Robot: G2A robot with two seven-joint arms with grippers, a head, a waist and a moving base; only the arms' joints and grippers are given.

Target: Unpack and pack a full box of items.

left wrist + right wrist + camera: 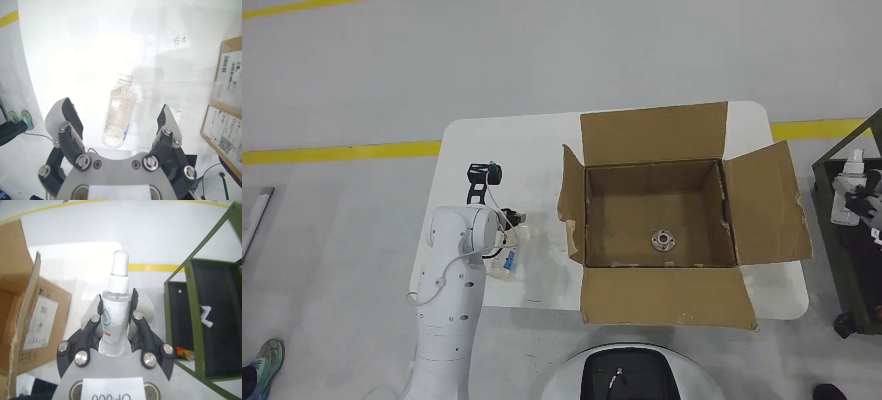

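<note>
- At the left gripper [117, 106]: spread wide, pads standing off to either side of the clear bottle [118, 113], gripping nothing.
- For the clear bottle: flat on the white table [75, 47], white cap pointing away from the wrist, base close to the table's near edge.
- Beyond the cap: bare tabletop up to the far edge.
- Off to the right: the cardboard box [662, 215], well apart from the bottle, open with four flaps folded outward, taking up the table's right half.
- On the box floor: a small metal ring [662, 238].
- At the right gripper [117, 298]: closed narrow on a spray bottle [114, 321], gripped by the body, sprayer end sticking out past the fingertips.
- Around that grip: past the table's right end, with a box flap on one side and the green cart [190, 279] on the other.
- In the cart's black tray: a white piece [206, 315] and an orange tube [184, 352], apart from each other.
</note>
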